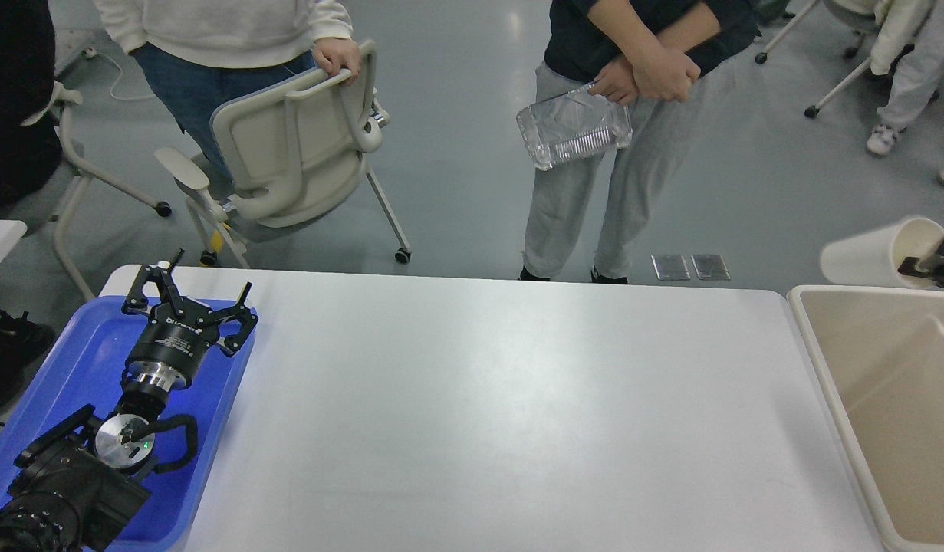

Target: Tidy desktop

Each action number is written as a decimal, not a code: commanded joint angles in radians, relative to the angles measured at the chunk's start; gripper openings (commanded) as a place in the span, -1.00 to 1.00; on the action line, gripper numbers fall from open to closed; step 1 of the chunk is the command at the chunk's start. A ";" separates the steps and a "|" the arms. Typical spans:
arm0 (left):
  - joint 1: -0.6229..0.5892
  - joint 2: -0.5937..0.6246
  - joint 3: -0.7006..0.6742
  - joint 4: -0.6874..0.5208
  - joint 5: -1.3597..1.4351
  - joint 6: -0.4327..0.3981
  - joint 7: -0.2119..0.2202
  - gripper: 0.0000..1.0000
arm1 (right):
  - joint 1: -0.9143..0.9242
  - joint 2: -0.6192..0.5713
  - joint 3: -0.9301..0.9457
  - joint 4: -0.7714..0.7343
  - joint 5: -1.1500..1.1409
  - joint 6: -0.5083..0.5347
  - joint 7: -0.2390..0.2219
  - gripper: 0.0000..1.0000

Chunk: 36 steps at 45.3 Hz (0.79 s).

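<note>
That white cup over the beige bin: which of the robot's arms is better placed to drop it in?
The right. The right gripper holds the white cup by its rim above the beige bin. The left gripper hangs open and empty above the blue tray, across the desktop.

Tray (pixel 211 429) left of desktop (pixel 502 414), bin (pixel 824 368) right

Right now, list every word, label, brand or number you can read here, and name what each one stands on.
Nothing can be read for certain.
Left gripper, open above the blue tray: white brand lettering on its black body, too small and blurred to read.
Paper cup held by the right gripper: no print visible.
</note>
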 commanded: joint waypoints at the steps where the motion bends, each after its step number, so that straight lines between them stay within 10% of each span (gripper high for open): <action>1: 0.000 0.000 0.000 0.000 0.000 0.000 -0.001 1.00 | -0.263 0.198 0.018 -0.436 0.551 -0.162 0.000 -1.00; 17: 0.000 0.000 0.000 0.000 0.000 0.000 -0.001 1.00 | -0.484 0.622 0.034 -1.010 0.758 -0.162 -0.011 -1.00; 36: 0.000 0.000 0.000 0.000 0.000 0.000 -0.001 1.00 | -0.499 0.702 0.074 -1.055 0.757 -0.284 -0.020 -1.00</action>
